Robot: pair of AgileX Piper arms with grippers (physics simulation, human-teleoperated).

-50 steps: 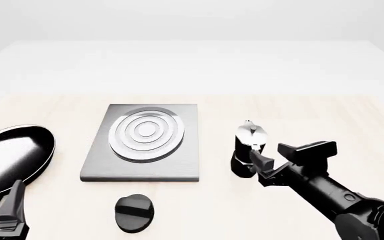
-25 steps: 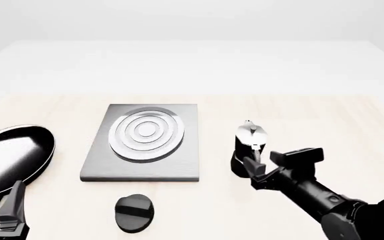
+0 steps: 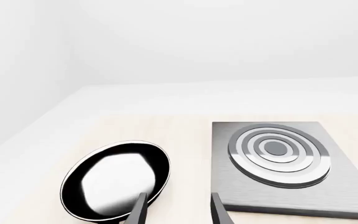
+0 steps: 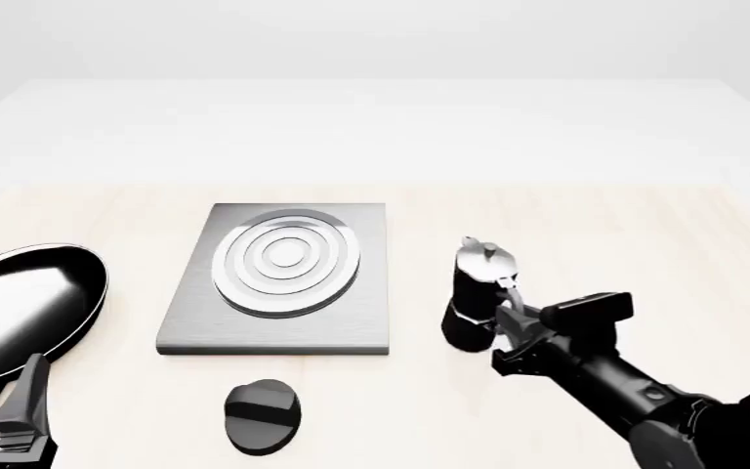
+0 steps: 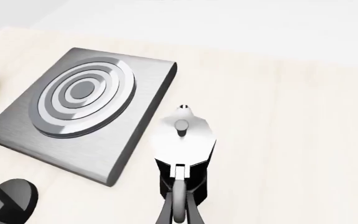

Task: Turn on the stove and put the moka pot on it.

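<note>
Front view | right fingers (image 4: 503, 337) clamped on moka pot (image 4: 476, 293) handle; left fingers (image 3: 176, 211) apart; frying pan (image 4: 17, 311) empty

Bright even light, sharp render, faint shadows.

The right gripper (image 4: 503, 330) is closed on the moka pot's (image 4: 477, 293) handle; the left gripper (image 4: 8, 415) is held parted.

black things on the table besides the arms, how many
3: the frying pan at far left, the knob in front of the stove, the moka pot right of it.
</note>
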